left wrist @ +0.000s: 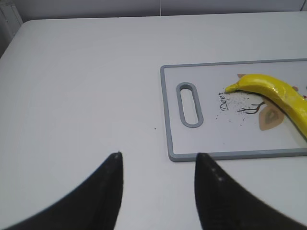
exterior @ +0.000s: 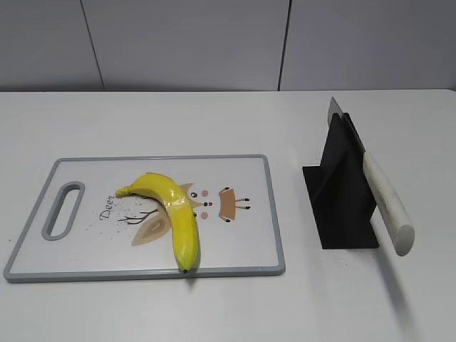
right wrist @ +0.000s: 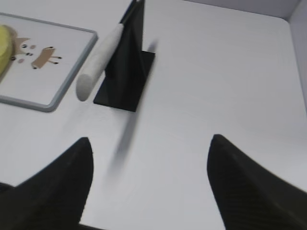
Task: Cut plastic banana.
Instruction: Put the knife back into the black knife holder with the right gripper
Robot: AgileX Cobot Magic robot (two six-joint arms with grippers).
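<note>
Both end effectors are hovering open and empty over the white worktop (exterior: 214, 114): the left end effector (left wrist: 158, 160) near the cutting board (exterior: 242, 249), the right end effector (right wrist: 149, 146) wider apart. The plastic banana (exterior: 174, 210) is lying whole on the board. Beyond the board's right edge, a knife (exterior: 381, 196) is leaning on a black stand (exterior: 338, 196).

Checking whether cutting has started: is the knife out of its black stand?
No, the knife rests in the black stand, beside the cutting board.
</note>
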